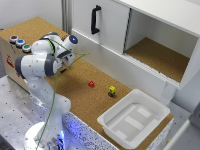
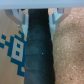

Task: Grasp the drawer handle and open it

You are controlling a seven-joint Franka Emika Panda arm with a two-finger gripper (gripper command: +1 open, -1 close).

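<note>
- Gripper (image 2: 40, 15) fingers (image 2: 58, 15), pale grey, stand one on each side of a thick black rounded bar (image 2: 39, 50) that fills the middle of the wrist view. The jaws are parted about as wide as the bar. The picture is too blurred to show whether the pads press on the bar, so I cannot tell if it is clamped.
- Beside the bar on one side lies a tan panel with a blue square-patterned marker (image 2: 15, 50); on the other side lies brown cork surface (image 2: 67, 55).
- In the exterior view the gripper (image 1: 66, 58) is tucked under the white robot arm (image 1: 37, 65), well above the cork tabletop (image 1: 80, 95), and its fingers are hidden.
- A black bar-shaped handle (image 1: 95, 20) sits upright on the white cabinet front (image 1: 107, 25), well apart from the gripper, higher up and toward the exterior view's right. This is not the bar seen from the wrist.
- Farther out on the cork lie a small red cube (image 1: 91, 84) and a small yellow-and-black cube (image 1: 112, 90), near each other, with a white plastic tray (image 1: 107, 122) beyond them.
- A box with coloured round buttons (image 1: 18, 42) stands behind the arm.
</note>
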